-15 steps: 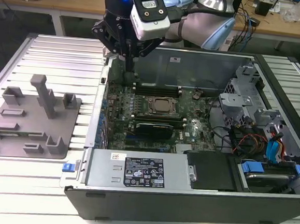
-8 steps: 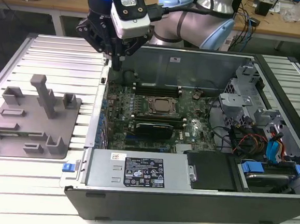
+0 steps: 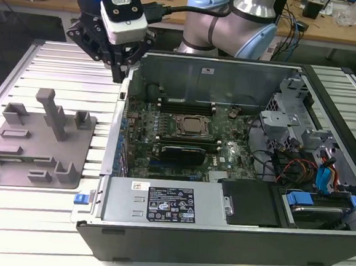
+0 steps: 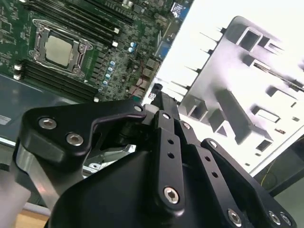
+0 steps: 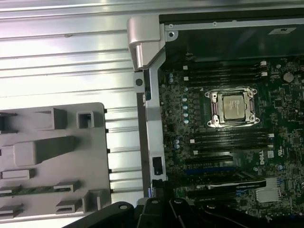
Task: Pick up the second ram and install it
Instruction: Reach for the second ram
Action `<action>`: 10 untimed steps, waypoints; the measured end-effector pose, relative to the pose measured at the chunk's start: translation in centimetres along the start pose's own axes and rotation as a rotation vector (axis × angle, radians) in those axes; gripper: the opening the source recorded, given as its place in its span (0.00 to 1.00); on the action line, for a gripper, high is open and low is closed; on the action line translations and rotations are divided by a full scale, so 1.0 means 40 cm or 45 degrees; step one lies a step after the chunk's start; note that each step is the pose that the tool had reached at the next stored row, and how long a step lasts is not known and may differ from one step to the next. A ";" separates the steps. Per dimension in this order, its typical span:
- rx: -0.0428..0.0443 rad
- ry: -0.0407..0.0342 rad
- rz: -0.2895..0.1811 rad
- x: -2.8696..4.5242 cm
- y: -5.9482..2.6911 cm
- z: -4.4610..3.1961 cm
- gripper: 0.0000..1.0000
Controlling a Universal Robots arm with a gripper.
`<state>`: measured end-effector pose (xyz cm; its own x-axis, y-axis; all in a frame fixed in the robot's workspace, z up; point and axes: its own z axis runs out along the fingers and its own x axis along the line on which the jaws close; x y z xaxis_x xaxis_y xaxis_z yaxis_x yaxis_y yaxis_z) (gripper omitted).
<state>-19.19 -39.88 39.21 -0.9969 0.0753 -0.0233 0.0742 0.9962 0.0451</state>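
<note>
The second ram is a thin green stick standing on its long edge in the holder slots of the grey fixture tray, beside the open computer case. In the exterior view my gripper hangs above the case's wall on the exterior view's left, between the tray and the motherboard. Its black fingers come together at the tips, and my gripper is shut with nothing seen in it. Long black memory slots run on both sides of the silver processor.
The case lies open on a ribbed metal table. Inside it are a power supply, a drive cage and loose cables. The tray carries upright grey posts. A wooden desk with clutter stands behind.
</note>
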 end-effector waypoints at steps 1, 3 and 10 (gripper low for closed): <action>0.000 0.0000 0.000 0.007 0.000 0.000 0.08; 0.000 0.0000 0.000 0.023 -0.002 0.000 0.08; 0.000 -0.0001 0.000 0.082 -0.006 0.001 0.08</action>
<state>-22.45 -39.88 39.06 -0.9969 0.0752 -0.0234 0.0741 0.9962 0.0451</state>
